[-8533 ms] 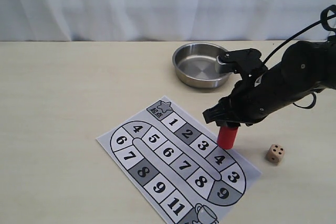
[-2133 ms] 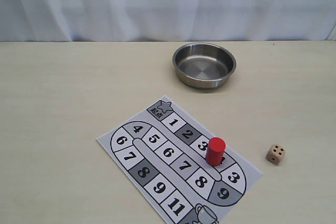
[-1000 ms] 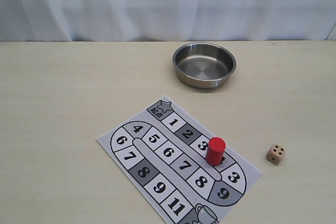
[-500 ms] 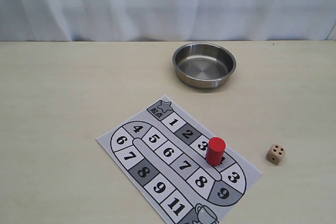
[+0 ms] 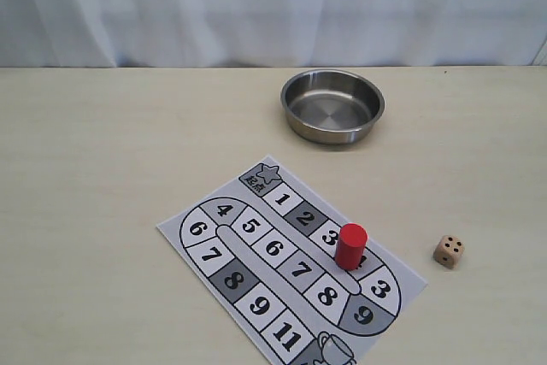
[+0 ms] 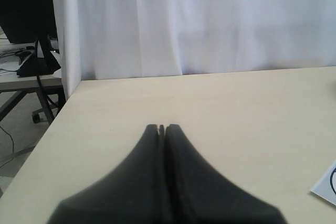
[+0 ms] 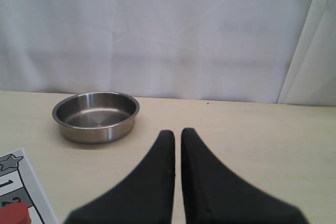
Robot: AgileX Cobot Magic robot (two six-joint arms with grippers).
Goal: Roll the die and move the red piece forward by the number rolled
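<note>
The red piece [image 5: 350, 246] stands upright on the game board [image 5: 256, 298], covering the square after 3 on the outer track. Its top also shows at the edge of the right wrist view [image 7: 13, 214]. The die [image 5: 448, 251] lies on the table to the right of the board, with dark pips on its top face. Neither arm appears in the exterior view. My left gripper [image 6: 161, 127] is shut with nothing in it, above bare table. My right gripper [image 7: 177, 132] is shut to a thin slit and holds nothing, pointing toward the bowl's side of the table.
A steel bowl [image 5: 295, 121] sits empty behind the board, also seen in the right wrist view [image 7: 95, 116]. A white curtain hangs behind the table. The left wrist view shows the table's edge [image 6: 52, 124] and a corner of the board [image 6: 328, 190].
At first my right gripper held the red piece over the board; the arm has since left the exterior view and the piece stands alone. Nothing has moved in the last two seconds.
</note>
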